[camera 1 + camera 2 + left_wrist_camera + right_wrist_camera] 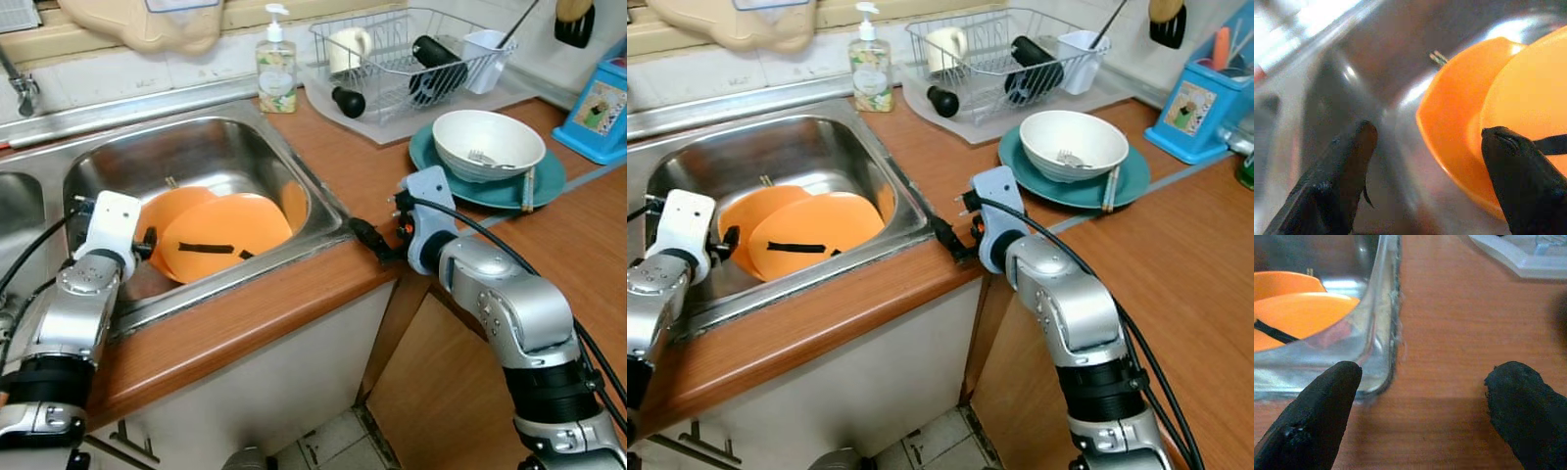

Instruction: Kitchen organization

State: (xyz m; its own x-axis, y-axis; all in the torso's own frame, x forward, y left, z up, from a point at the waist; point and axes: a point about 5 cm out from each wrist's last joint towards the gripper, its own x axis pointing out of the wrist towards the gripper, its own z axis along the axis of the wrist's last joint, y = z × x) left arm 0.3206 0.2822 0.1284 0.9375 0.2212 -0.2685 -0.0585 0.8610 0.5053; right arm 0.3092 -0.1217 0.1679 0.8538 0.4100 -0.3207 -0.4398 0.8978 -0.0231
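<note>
Two orange dishes lie in the steel sink (pixel 201 147): a flat orange plate (pixel 227 233) with a black utensil (pixel 206 248) across it, overlapping a deeper orange bowl (pixel 168 208) on its left. My left gripper (pixel 1430 134) is over the sink, open, with nothing between its fingers: the bowl is lower down, beyond them. My right gripper (pixel 1422 377) is open just above the wooden counter (pixel 1459 323), beside the sink's front right corner (pixel 1382 382), with nothing in it.
A soap bottle (pixel 276 64) stands behind the sink. A dish rack (pixel 411 54) with a cup and dark items sits at the back right. A white bowl (pixel 488 144) with a fork rests on a teal plate (pixel 554 184). A blue box (pixel 602 103) is far right.
</note>
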